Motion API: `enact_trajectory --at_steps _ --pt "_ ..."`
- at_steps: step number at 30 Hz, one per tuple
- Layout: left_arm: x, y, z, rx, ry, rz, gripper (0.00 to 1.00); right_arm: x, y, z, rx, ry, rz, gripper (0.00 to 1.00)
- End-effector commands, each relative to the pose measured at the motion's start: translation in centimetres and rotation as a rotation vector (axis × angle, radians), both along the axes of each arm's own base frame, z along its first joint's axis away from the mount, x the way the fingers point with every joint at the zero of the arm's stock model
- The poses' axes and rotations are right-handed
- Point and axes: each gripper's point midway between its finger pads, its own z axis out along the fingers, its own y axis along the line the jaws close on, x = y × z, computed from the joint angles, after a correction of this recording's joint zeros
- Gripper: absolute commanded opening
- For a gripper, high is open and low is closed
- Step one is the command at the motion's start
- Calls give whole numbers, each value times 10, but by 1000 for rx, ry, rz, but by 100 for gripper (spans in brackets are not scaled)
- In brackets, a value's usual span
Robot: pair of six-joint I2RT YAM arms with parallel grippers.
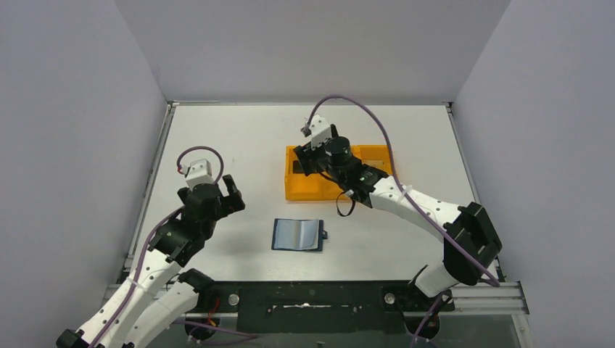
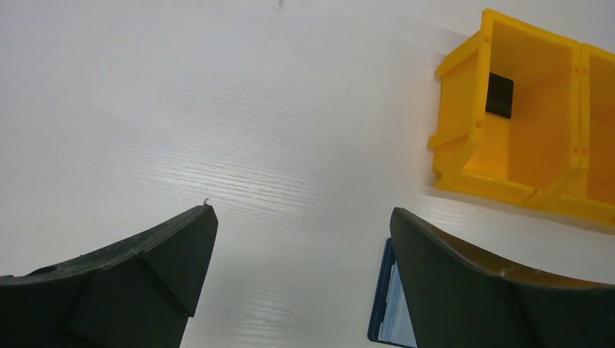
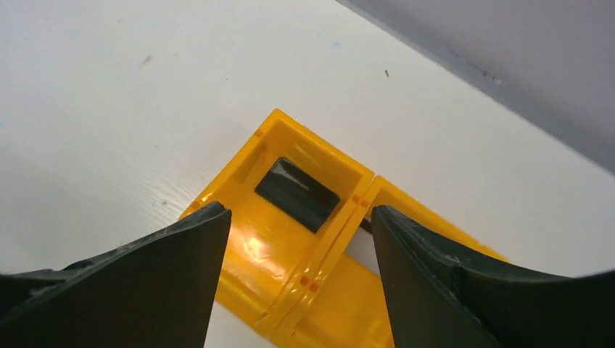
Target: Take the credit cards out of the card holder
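Mounting rail [image 1: 312, 299], dark, runs along the near edge of the white bench [image 1: 239, 138]; 2 arms rise from it, 1 at each side.

Left arm: reaches up the left side of the bench. Left tool [image 1: 230, 190] hangs over bare surface, well left of the card holder. Wrist view shows the left tool [image 2: 301, 217] with both fingers spread wide and nothing between them but bench. A sliver of the holder shows just inside the right finger.

Card holder [image 1: 298, 235]: lies opened flat on the bench, near the middle, between the 2 arms and nearer than the tray. Navy border, lighter blue inside facing up, small dark tab on its right edge. From the left wrist only its left edge [image 2: 383, 308] shows, navy rim with a pale panel. Cannot tell whether any cards sit in its pockets.

Orange tray [image 1: 312, 190]: far side of the holder, slightly right of centre, apart from it. Right arm crosses over much of it.

Right arm: stretches from the near right corner toward the tray. Right tool [image 1: 304, 158] hovers above the tray's leftmost compartment. Wrist view shows the right tool [image 3: 301, 214] with fingers parted, gap wide, nothing gripped, touching neither tray nor card.

Dark card [image 3: 297, 193]: 1 thin rectangular card inside that leftmost compartment of the tray [image 3: 290, 261], toward its far wall. Same card [image 2: 499, 96] shows in the left wrist view, within the tray [image 2: 537, 145]. Flat or leaning: cannot tell.
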Motion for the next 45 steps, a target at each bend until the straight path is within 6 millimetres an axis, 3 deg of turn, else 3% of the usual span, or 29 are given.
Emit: enact_trajectory --at_steps 1,10,18,22,29,45 --pt "5 2 15 -14 -45 18 92 -20 -19 -10 258 283 -252 72" --pt "6 4 13 -10 -38 34 92 -72 -31 -58 494 547 -431 69" --pt "7 9 12 -3 -31 57 92 -127 -7 -71 427 502 -570 68" --pt "5 11 14 -14 -43 65 92 -150 17 -82 420 500 -559 67" --pt "6 8 13 -21 -48 50 92 -157 53 -110 335 555 -525 61" --pt "7 7 11 -16 -37 49 92 -169 77 -157 174 661 -474 66"
